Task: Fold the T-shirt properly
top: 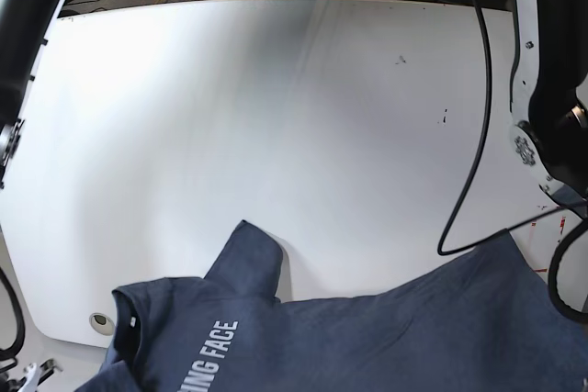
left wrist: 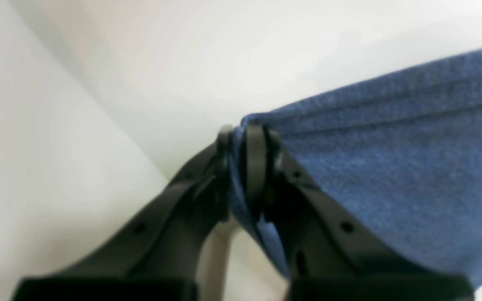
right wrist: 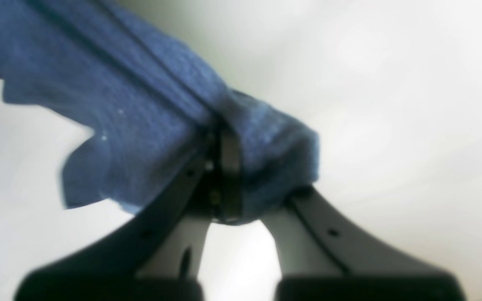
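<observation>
The dark navy T-shirt [top: 386, 341] with white lettering [top: 211, 360] stretches across the bottom of the base view, one sleeve [top: 246, 259] pointing onto the white table [top: 276, 117]. In the left wrist view my left gripper [left wrist: 243, 167] is shut on an edge of the T-shirt [left wrist: 391, 167], which spreads out to the right. In the right wrist view my right gripper [right wrist: 257, 184] is shut on a bunched fold of the T-shirt [right wrist: 132, 125], which trails up and left. Only a bit of my left gripper shows in the base view, at the bottom-left corner; my right gripper is below its lower edge.
A black cable [top: 480, 135] hangs over the table's right side beside the white arm segment [top: 533, 89]. A black arm segment [top: 23, 6] stands at the far left. A small round hole [top: 98, 321] marks the table's near left corner. Cables lie on the floor beyond the far edge.
</observation>
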